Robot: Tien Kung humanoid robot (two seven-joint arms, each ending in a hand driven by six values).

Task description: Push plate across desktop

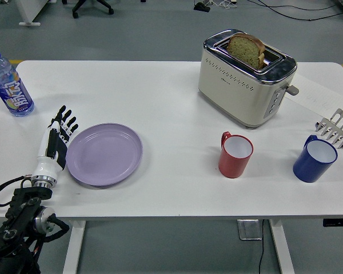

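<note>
A flat lilac plate (104, 154) lies on the white table (160, 103) at the left front. My left hand (56, 141) stands on edge against the plate's left rim, fingers straight and spread apart, holding nothing. Its black arm comes in from the lower left corner. My right hand is out of view.
A water bottle (8, 83) stands at the far left edge. A cream toaster (244, 80) with a slice of bread stands at the back right. A red mug (235, 154), a blue mug (314, 160) and a metal rack (335, 128) are at the right.
</note>
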